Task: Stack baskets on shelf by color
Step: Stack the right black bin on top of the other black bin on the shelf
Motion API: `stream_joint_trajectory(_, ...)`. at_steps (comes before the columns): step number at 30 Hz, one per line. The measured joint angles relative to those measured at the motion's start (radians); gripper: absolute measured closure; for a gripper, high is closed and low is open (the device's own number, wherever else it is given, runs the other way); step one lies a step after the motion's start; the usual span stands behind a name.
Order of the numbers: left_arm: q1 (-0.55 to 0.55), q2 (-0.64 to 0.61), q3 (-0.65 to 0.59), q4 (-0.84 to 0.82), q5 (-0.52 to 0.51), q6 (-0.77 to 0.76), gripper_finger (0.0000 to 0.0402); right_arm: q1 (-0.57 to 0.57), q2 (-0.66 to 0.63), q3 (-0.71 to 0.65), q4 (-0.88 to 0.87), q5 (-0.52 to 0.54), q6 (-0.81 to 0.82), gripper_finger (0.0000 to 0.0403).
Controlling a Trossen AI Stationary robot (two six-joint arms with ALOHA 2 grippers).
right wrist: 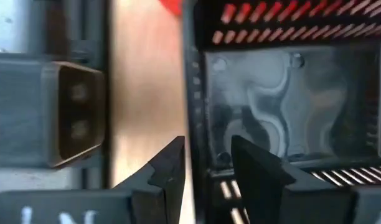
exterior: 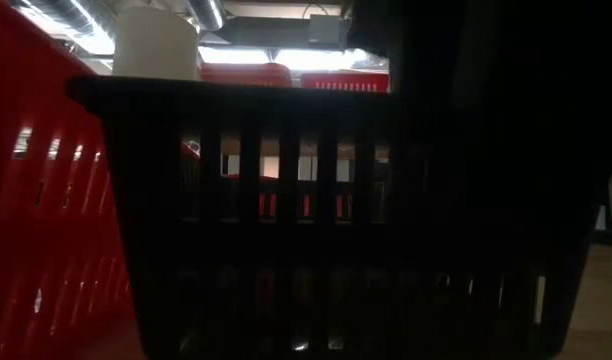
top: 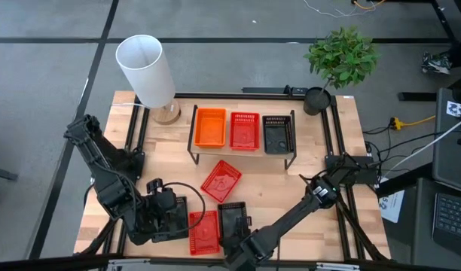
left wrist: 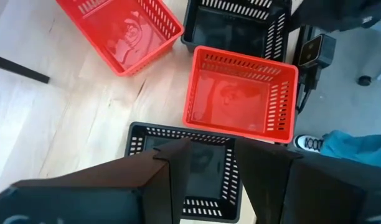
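The shelf [top: 242, 154] stands at the table's far middle and carries an orange basket [top: 210, 128], a red basket [top: 244, 130] and a black basket [top: 278, 134] side by side. On the tabletop a red basket [top: 221, 181] lies turned askew. Near the front edge a second red basket [top: 203, 231] rests beside a black basket [top: 232, 220]. My right gripper [right wrist: 206, 155] is open at that black basket's near wall [right wrist: 195, 93], one finger outside and one inside. My left gripper [left wrist: 209, 155] hangs open above another black basket [left wrist: 184, 171].
A white lamp [top: 148, 71] on a wooden base stands at the far left corner and a potted plant [top: 340, 60] at the far right. In the low view the black basket's wall [exterior: 336, 200] fills the picture, with a red basket's wall [exterior: 36, 220] beside it.
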Motion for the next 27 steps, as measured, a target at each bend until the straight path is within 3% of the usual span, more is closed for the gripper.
stream_joint_trajectory(2, 0.0, 0.0, 0.0, 0.0, 0.0, 0.0, 0.0282, -0.004, 0.005, 0.0, -0.006, -0.008, 0.033, 0.0294)
stream_joint_trajectory(6, 0.0, 0.0, 0.0, 0.0, 0.0, 0.001, 0.0282, 0.004, -0.018, 0.073, -0.105, -0.002, 0.078, 0.0386)
stream_joint_trajectory(12, 0.0, 0.0, 0.0, 0.0, 0.0, 0.007, 0.0282, 0.075, -0.203, 0.064, -0.232, 0.008, 0.298, 0.0399)
stream_joint_trajectory(19, 0.0, 0.0, 0.0, 0.0, -0.02, 0.054, 0.0282, 0.177, -0.401, 0.058, -0.471, 0.322, 0.498, 0.0401)
stream_joint_trajectory(23, 0.001, 0.0, 0.0, -0.001, -0.024, 0.055, 0.0282, 0.184, -0.503, 0.014, -0.458, 0.508, 0.392, 0.0401)
stream_joint_trajectory(27, 0.001, 0.0, 0.0, 0.0, -0.025, 0.055, 0.0282, 0.144, -0.615, -0.068, -0.456, 0.562, 0.294, 0.0401)
